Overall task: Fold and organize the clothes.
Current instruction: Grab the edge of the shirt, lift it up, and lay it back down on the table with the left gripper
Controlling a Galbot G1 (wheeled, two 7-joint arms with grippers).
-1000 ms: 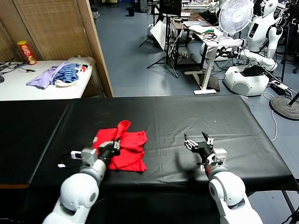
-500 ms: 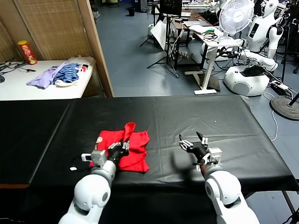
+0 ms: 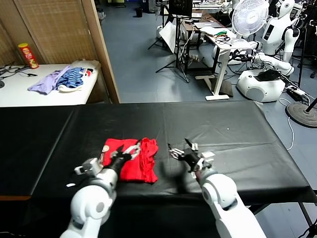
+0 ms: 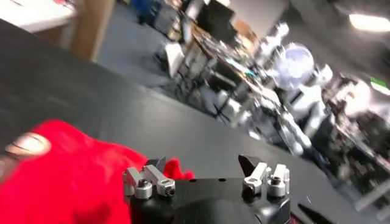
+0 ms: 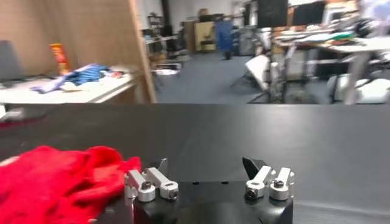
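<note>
Black cloth covers the table, T-shirt on it.

A black-covered surface spans the foreground. Behind it on the left stands a white side surface holding a lavender garment touching a blue striped garment, with a red and yellow snack can upright near its back edge. A woven bamboo screen with a wooden post rises behind. Across the blue-grey floor stand a white pedestal fan, cluttered desks and a white humanoid robot.
</note>
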